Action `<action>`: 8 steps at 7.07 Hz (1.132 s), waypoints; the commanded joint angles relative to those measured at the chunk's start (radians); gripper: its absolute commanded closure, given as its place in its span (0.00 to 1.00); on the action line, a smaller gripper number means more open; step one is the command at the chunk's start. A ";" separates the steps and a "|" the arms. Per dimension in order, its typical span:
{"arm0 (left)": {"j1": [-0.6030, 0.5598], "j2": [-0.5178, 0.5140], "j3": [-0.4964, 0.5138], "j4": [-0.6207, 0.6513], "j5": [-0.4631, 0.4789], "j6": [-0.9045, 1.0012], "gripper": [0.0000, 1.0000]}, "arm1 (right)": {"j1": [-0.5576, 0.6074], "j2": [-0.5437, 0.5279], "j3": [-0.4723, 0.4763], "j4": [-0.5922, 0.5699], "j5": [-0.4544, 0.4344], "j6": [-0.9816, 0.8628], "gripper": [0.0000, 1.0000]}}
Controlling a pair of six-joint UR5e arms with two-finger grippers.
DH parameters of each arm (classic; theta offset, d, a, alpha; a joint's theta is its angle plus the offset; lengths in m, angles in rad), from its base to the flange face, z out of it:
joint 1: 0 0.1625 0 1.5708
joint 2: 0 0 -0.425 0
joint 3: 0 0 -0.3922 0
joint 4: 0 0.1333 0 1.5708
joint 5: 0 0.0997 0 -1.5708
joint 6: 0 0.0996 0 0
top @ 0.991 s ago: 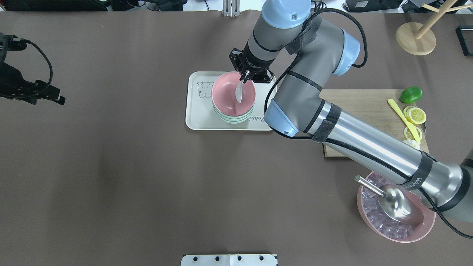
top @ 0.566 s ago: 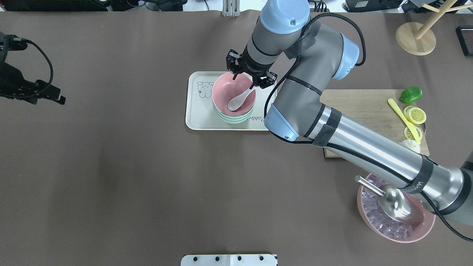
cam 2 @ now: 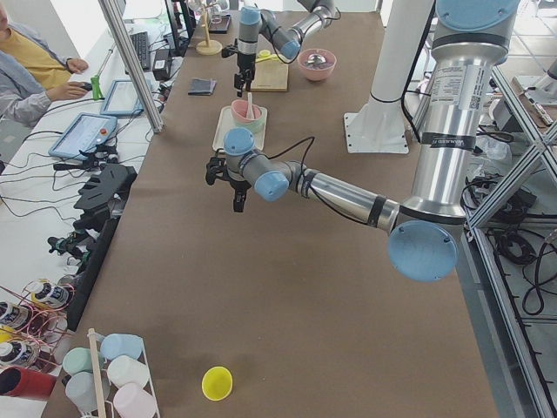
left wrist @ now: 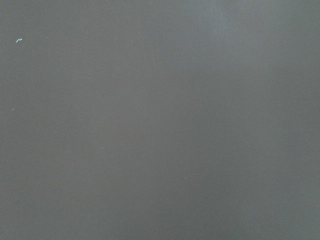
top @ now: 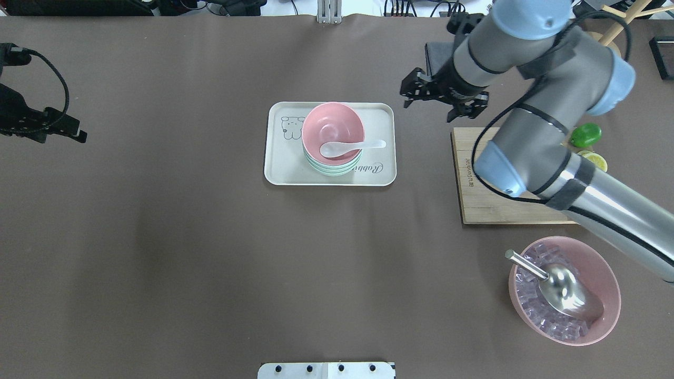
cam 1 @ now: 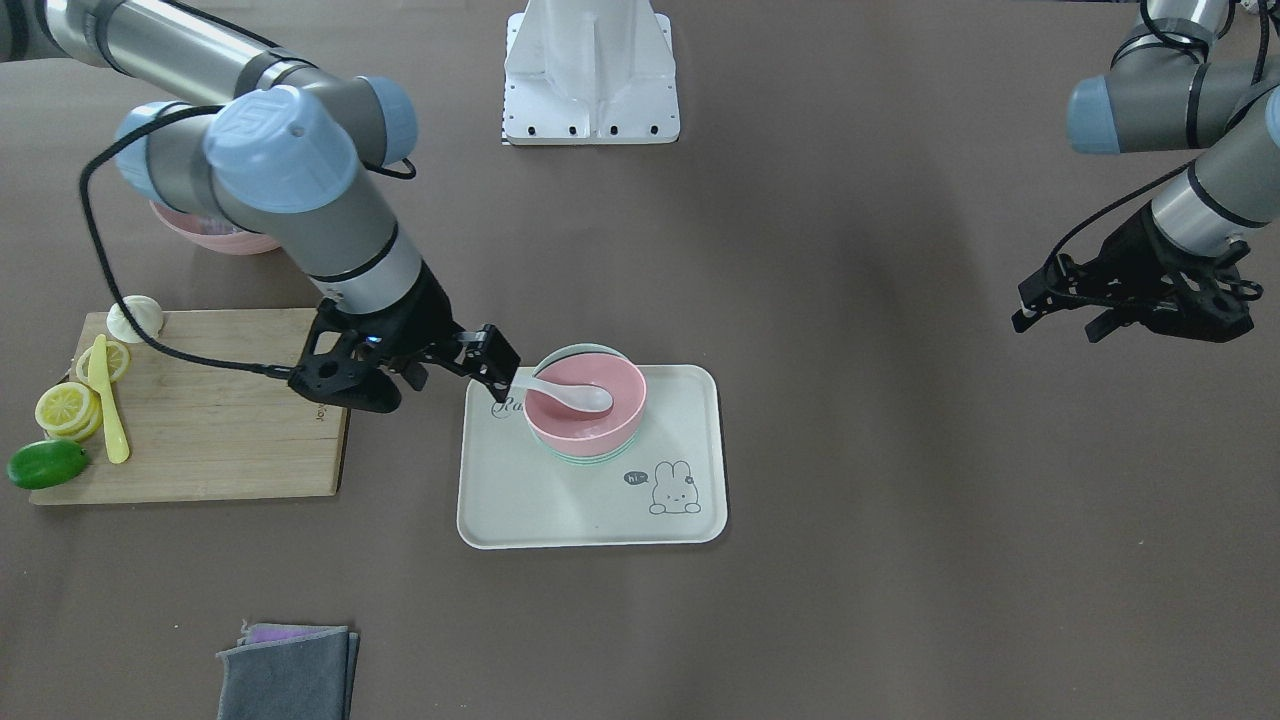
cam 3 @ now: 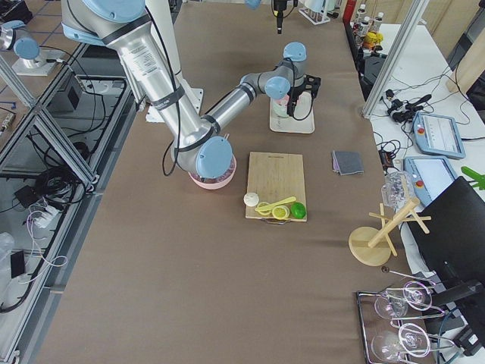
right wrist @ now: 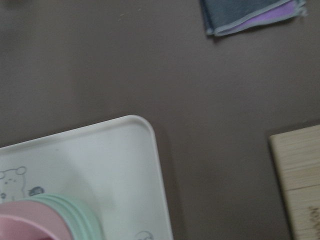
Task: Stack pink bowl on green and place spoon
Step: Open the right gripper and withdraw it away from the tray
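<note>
Overhead exterior: spoon [top: 345, 148] down, your right claw [top: 442, 100] empty.
Jaws apart; the spoon lies in the pink bowl [top: 331, 123] atop the green bowl [top: 331, 170], left of the claw. Retreat high and wide of the tray [top: 276, 168].

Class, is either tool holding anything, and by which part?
Nothing: right tool and left tool are empty; the white soup spoon rests free in the round pink bowl.
</note>
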 commanded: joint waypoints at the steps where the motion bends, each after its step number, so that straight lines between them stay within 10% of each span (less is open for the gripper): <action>1: -0.092 0.063 0.037 0.027 0.002 0.207 0.02 | 0.152 -0.222 0.048 0.000 0.016 -0.382 0.00; 4: -0.208 0.127 0.068 0.055 -0.076 0.269 0.02 | 0.417 -0.375 -0.111 0.005 0.042 -0.992 0.00; 8: -0.296 0.200 0.092 0.075 -0.119 0.401 0.02 | 0.536 -0.392 -0.188 0.016 0.180 -1.049 0.00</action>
